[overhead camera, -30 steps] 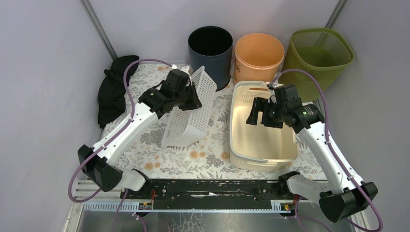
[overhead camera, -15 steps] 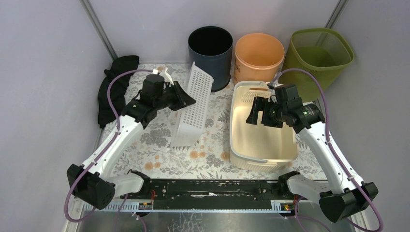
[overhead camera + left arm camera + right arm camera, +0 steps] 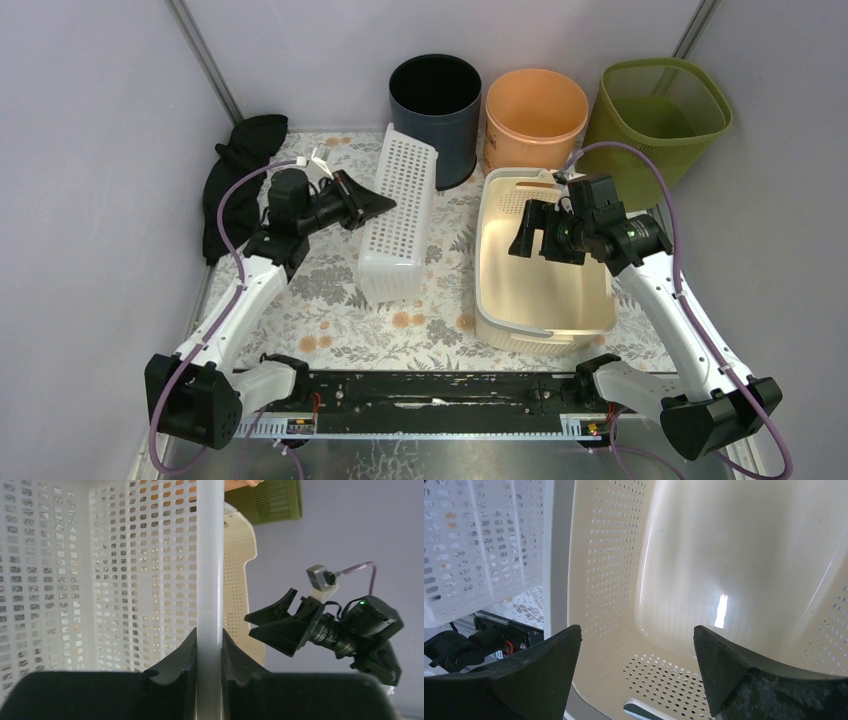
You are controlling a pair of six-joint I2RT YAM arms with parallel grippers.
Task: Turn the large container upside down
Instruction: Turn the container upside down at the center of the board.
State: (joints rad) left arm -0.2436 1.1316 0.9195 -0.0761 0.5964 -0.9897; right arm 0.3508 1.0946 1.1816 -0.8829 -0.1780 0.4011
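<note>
A white perforated basket [image 3: 400, 215] stands tipped on its long side at the table's middle, its opening turned left toward my left gripper [image 3: 383, 205]. That gripper is shut on the basket's upper rim; in the left wrist view the rim [image 3: 209, 555] runs straight between the fingers of the left gripper [image 3: 209, 647]. A larger cream basket [image 3: 545, 300] sits upright on the right. My right gripper [image 3: 527, 235] hangs open and empty over its inside. The right wrist view shows the open right gripper [image 3: 637, 645], the cream floor [image 3: 734, 555] and the white basket [image 3: 474, 540] to the left.
A black bin [image 3: 435, 95], an orange bin [image 3: 535, 105] and a green mesh bin [image 3: 660, 105] stand along the back wall. A black cloth [image 3: 235, 185] lies at the far left. The two baskets stand close together on the floral table cover [image 3: 330, 300].
My left arm has drawn back to the left and rolled the white basket from a lean to standing on its side. The right arm and cream basket have not moved.
</note>
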